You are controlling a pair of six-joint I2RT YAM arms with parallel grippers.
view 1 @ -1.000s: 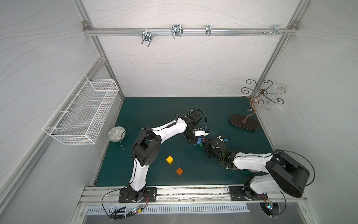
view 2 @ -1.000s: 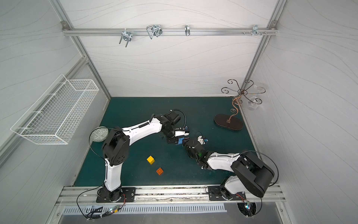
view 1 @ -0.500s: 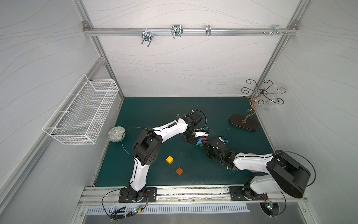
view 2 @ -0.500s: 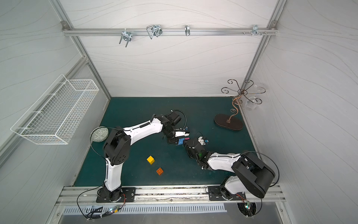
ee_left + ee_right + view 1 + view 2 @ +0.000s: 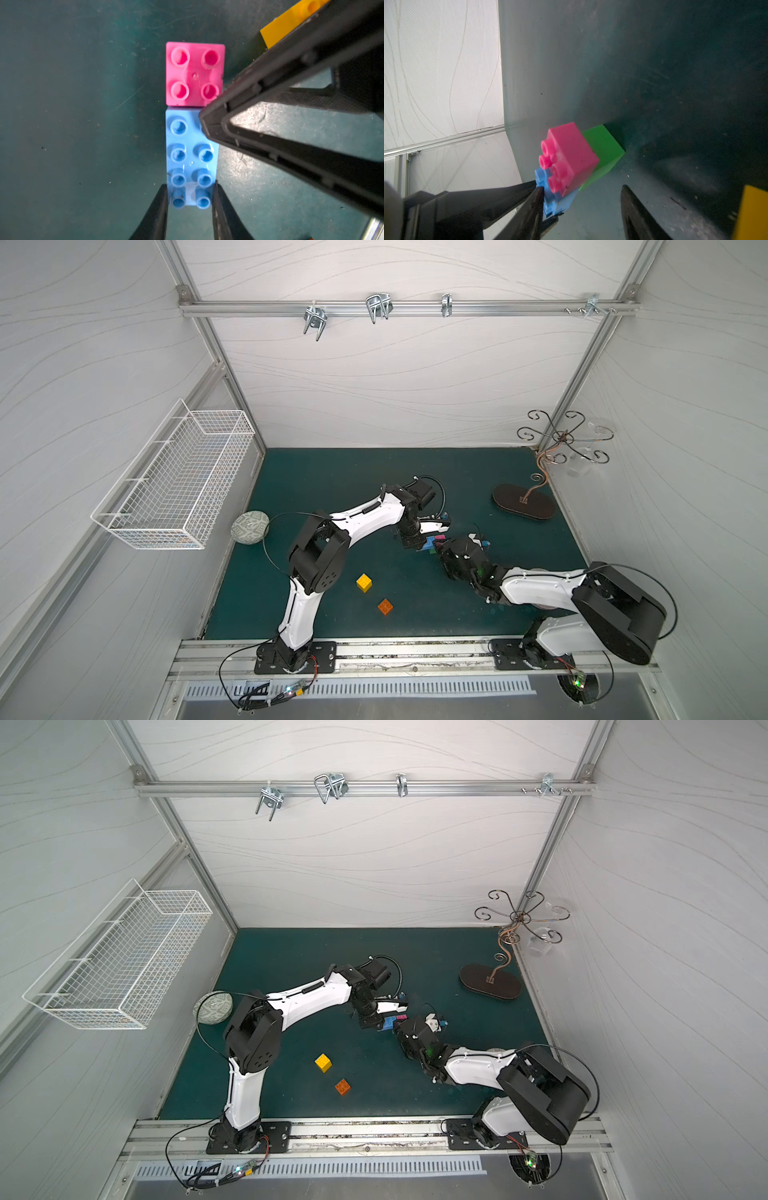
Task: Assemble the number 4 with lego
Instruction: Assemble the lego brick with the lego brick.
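On the desk point(image 5: 332, 481), left fingers point(image 5: 153, 216) grip the blue brick point(image 5: 191, 158), which abuts the pink cube point(image 5: 194, 72) stacked on a green cube point(image 5: 604, 149); right fingers point(image 5: 637, 212) stand wide alongside; yellow cube point(image 5: 364, 583) and orange cube point(image 5: 385, 606) lie apart

left hand point(image 5: 189, 185): low, clamped on blue brick point(image 5: 191, 158) | right hand point(image 5: 581, 188): low, opposite left hand, fingers apart

2 top views look down from high; 2 wrist views closely share the pink brick point(image 5: 195, 73).
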